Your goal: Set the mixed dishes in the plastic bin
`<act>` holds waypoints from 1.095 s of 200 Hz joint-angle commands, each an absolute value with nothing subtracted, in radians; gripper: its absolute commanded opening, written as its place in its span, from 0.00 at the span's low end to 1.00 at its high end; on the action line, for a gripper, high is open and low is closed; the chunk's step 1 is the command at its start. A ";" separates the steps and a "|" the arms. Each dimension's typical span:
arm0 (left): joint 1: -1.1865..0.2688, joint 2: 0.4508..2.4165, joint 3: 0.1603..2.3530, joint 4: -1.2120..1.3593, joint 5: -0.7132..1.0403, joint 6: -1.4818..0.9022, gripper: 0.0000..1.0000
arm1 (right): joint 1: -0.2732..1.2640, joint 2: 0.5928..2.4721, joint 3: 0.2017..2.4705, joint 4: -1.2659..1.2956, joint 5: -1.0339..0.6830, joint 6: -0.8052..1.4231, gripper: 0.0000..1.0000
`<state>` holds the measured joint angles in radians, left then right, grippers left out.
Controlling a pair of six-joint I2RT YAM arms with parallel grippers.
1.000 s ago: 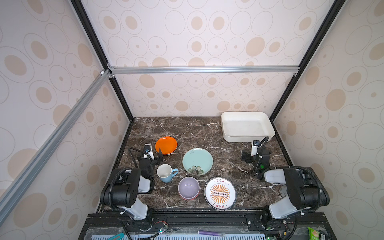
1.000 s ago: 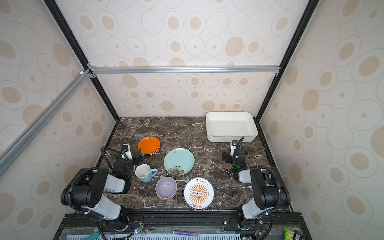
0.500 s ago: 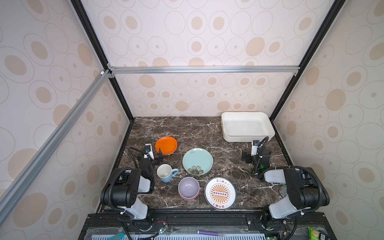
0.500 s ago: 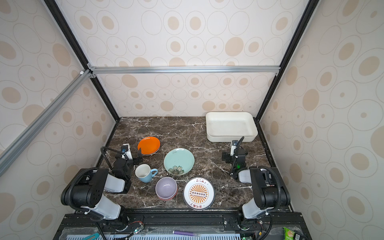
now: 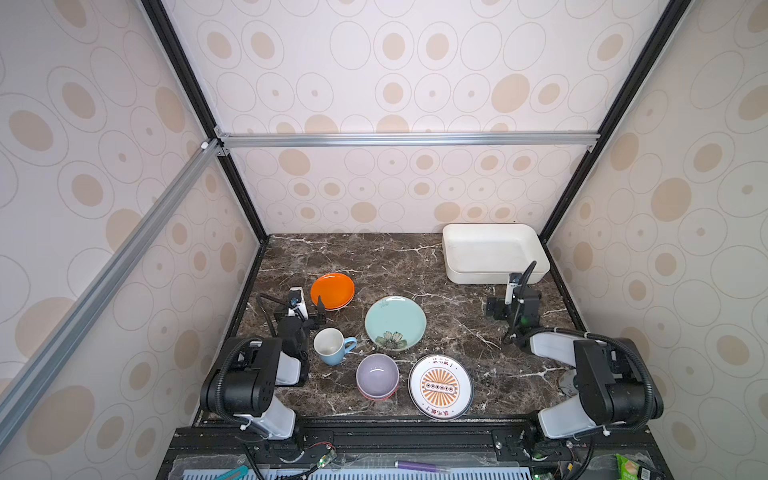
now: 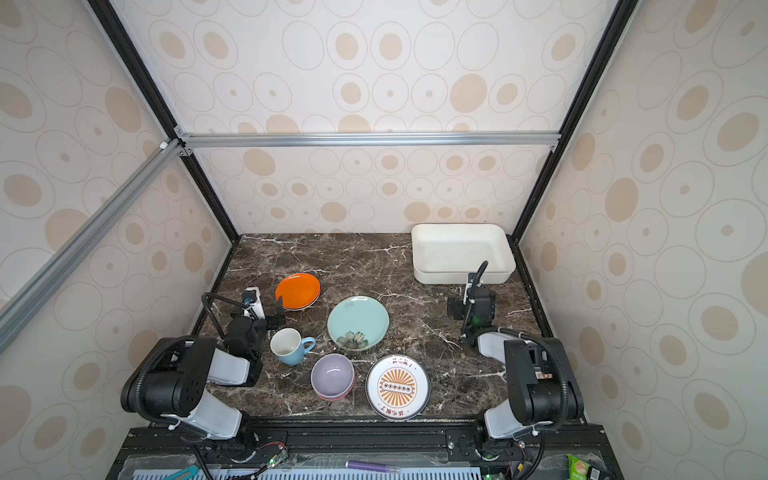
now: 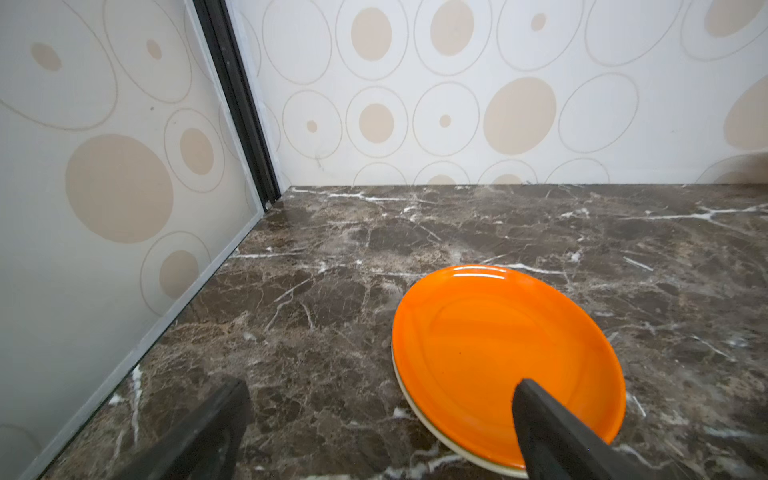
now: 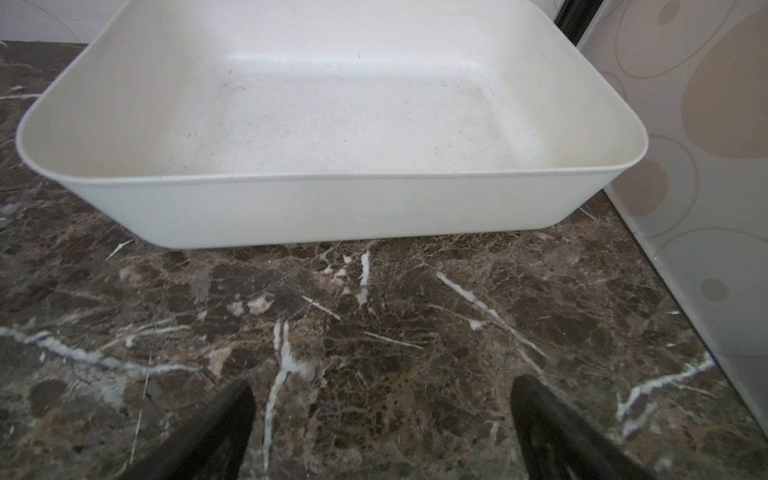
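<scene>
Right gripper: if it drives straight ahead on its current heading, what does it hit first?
Most likely the near wall of the plastic bin. The right gripper points squarely at it, with only marble table between. Its height against the rim is unclear.

Left arm (image 5: 253, 374): folded low at near edge; left gripper (image 7: 380, 386), jaws wide apart, empty.
Right arm (image 5: 598, 374): folded low; right gripper (image 8: 382, 386), jaws wide apart, empty.
</scene>
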<state>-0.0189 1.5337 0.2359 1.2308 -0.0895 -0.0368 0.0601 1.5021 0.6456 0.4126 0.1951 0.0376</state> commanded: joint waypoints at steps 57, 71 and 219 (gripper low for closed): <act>-0.153 1.295 0.588 0.608 -0.210 -0.126 0.98 | 0.157 1.417 0.909 -0.170 -0.047 0.224 0.88; -0.183 1.340 0.748 0.384 -0.150 -0.187 0.93 | 0.193 1.430 0.952 -0.238 -0.086 0.249 0.85; -0.323 1.564 1.187 -0.337 0.089 -0.296 0.78 | 0.331 1.527 1.025 -0.283 -0.218 0.320 0.84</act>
<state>-0.3012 1.5536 1.1141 -0.2768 0.0700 -0.2844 0.3340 1.5417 0.9714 -0.2287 -0.3092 0.3729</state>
